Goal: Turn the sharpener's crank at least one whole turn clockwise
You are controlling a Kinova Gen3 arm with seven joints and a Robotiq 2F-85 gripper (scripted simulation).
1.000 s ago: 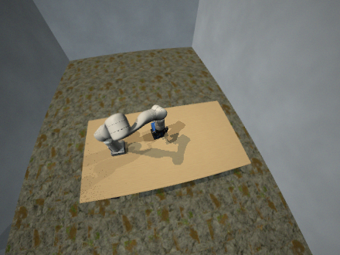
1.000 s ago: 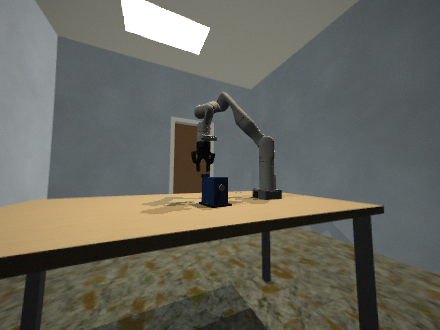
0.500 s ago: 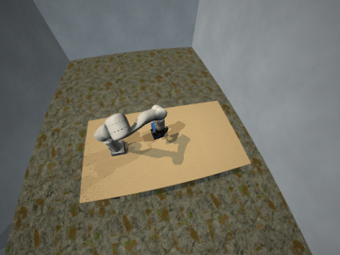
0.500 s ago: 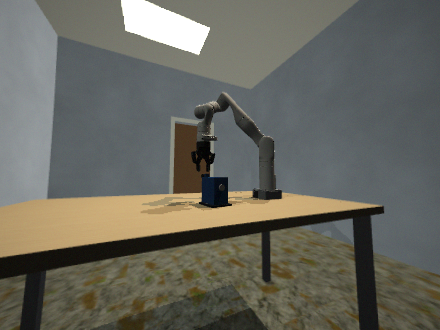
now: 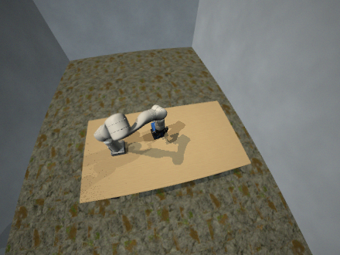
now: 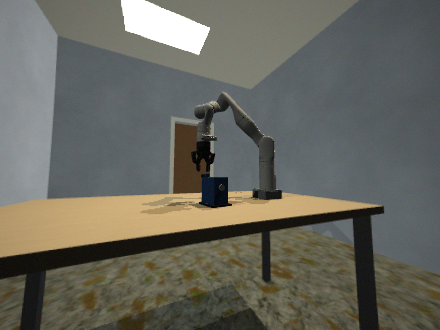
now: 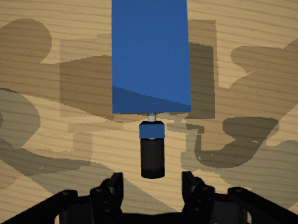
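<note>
The blue pencil sharpener (image 6: pixel 215 191) stands on the wooden table, near the arm's base. In the wrist view I look down on its blue body (image 7: pixel 150 55). The black knob (image 7: pixel 152 156) on the crank sticks out from its near end, at the top of its circle, with a blue collar (image 7: pixel 151 131) behind it. My gripper (image 7: pixel 152 183) hangs above the knob, fingers open to either side of it and apart from it, holding nothing. In the exterior view the gripper (image 6: pixel 202 162) is a little above the sharpener's top. In the top view the sharpener (image 5: pixel 154 128) is mostly hidden under the wrist.
The arm's base (image 6: pixel 266 192) is bolted to the table behind the sharpener. A brown door (image 6: pixel 186 157) is in the far wall. The table edge (image 6: pixel 200 235) runs along the front.
</note>
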